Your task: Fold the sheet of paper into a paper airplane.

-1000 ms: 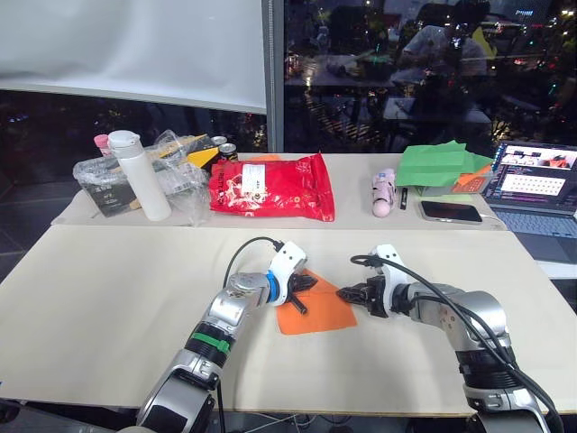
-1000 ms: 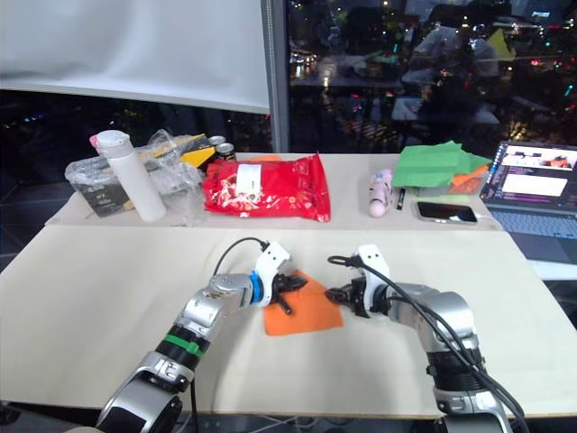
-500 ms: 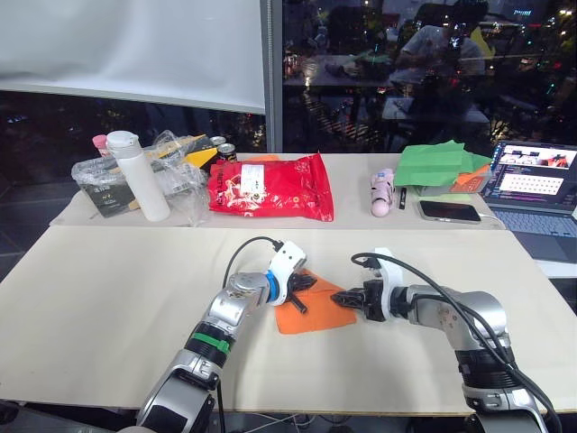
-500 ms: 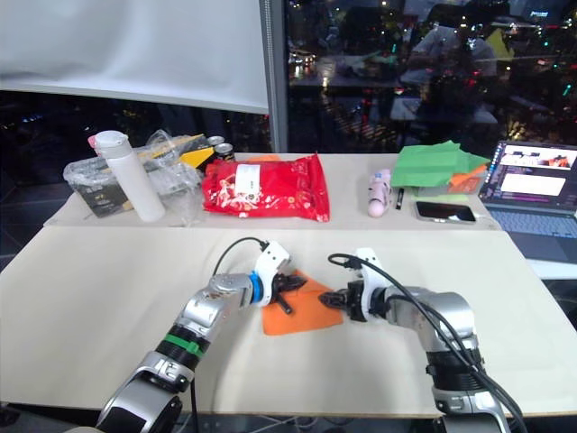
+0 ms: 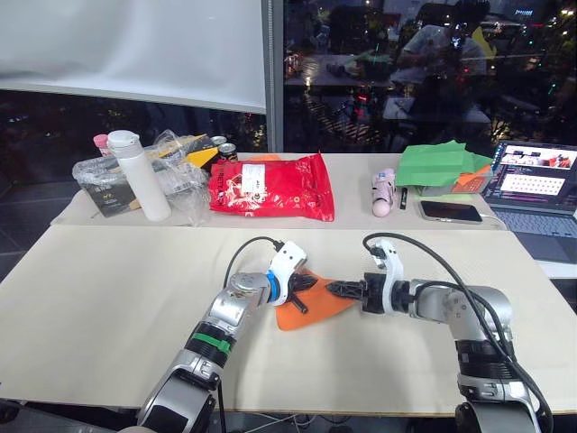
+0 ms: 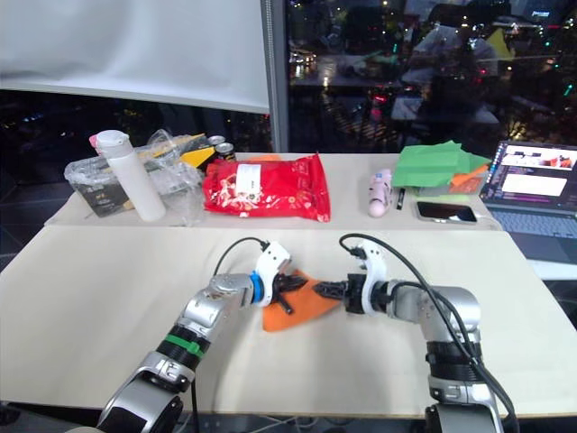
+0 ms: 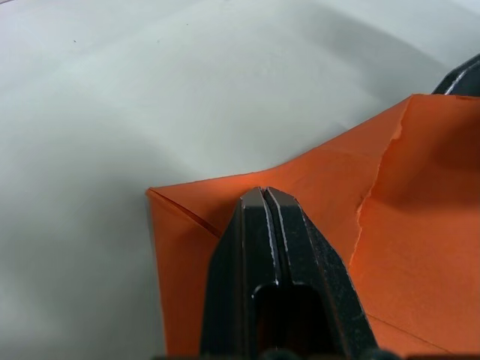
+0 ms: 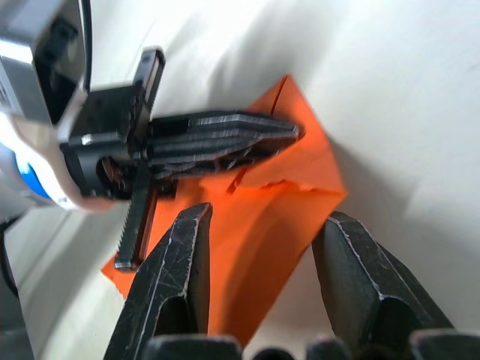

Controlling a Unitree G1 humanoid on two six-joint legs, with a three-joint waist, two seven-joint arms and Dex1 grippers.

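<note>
Left pincer [image 7: 264, 196] pressed closed atop the sheet of paper [image 5: 311, 302] on the desk [image 5: 108, 298]. Right pincer [image 8: 262, 236] partly open, straddling the paper's lifted edge.

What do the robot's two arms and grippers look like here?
Both arms are silver-grey metal with white wrist housings and looping black cables. The left arm has a green band and a blue ring behind the left gripper; the right arm has neither; each gripper has two black fingers.
</note>
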